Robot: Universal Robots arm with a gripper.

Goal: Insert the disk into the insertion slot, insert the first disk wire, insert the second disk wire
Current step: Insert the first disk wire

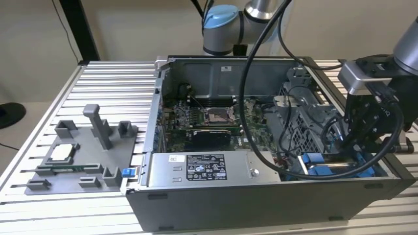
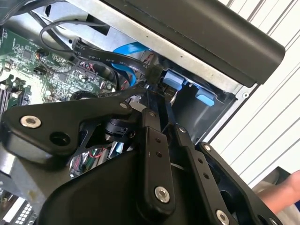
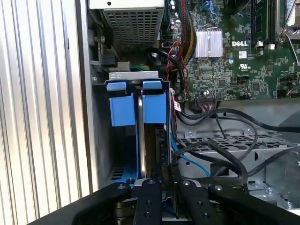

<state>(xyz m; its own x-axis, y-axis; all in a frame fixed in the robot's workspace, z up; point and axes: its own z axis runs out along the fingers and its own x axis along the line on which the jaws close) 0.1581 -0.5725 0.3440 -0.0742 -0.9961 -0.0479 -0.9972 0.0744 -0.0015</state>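
Hand (image 2: pixel 152 83) pinched on black wire plug (image 2: pixel 153 71), at insertion slot (image 3: pixel 133 75) edge, case wall (image 3: pixel 86 140) near

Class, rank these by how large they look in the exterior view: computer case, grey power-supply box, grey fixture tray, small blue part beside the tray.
Largest to smallest:
1. computer case
2. fixture tray
3. power-supply box
4. blue part
Tray and box are close.

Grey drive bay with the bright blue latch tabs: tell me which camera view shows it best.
The first wrist view: it looks straight into the grey rectangular drive bay, both bright blue latch tabs plain. In the exterior view the black gripper partly covers it. The second wrist view catches two tabs past the gripper.
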